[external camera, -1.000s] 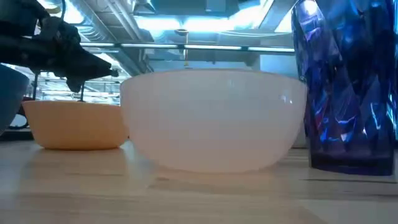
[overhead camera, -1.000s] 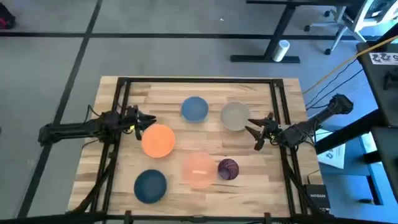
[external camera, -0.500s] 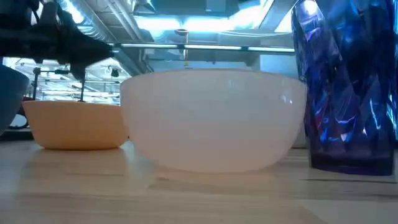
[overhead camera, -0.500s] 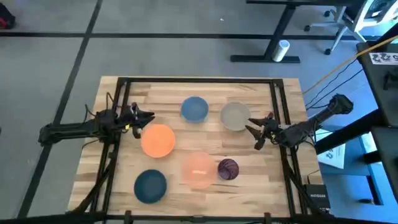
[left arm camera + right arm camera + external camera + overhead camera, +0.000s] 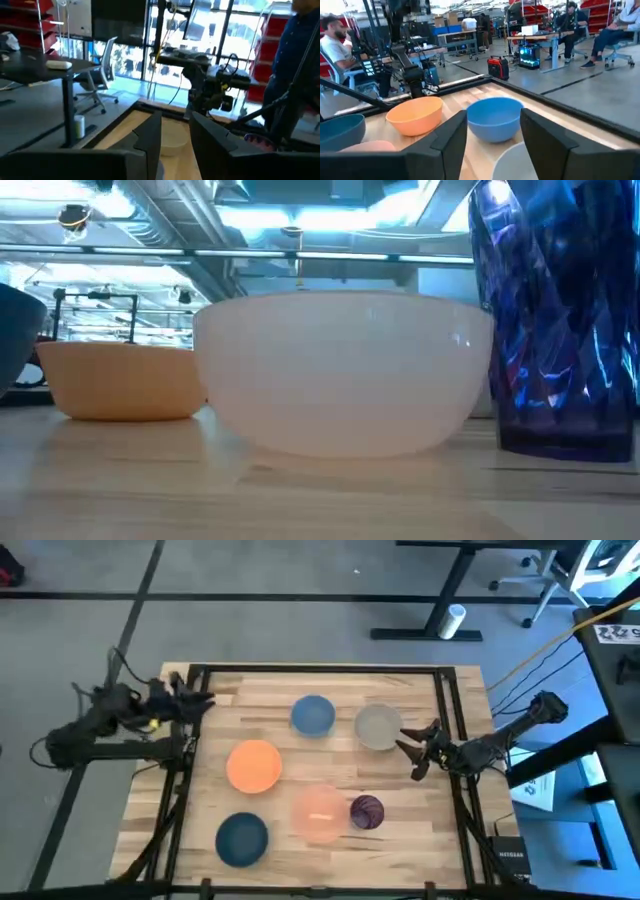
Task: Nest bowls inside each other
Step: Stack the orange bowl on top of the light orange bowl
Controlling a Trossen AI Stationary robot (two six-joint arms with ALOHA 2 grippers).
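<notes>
Five bowls are sitting separately on the counter: orange bowl, pink bowl, blue bowl, grey bowl, teal bowl. I am holding my left gripper open over the counter's left edge, and my right gripper open beside the grey bowl.

Bright overhead light, blurred foreground

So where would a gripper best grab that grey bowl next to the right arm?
Probably by the rim. The grey bowl sits upright and open, so one finger could go inside and one outside its thin wall, coming from above on the side facing the open right gripper.
</notes>
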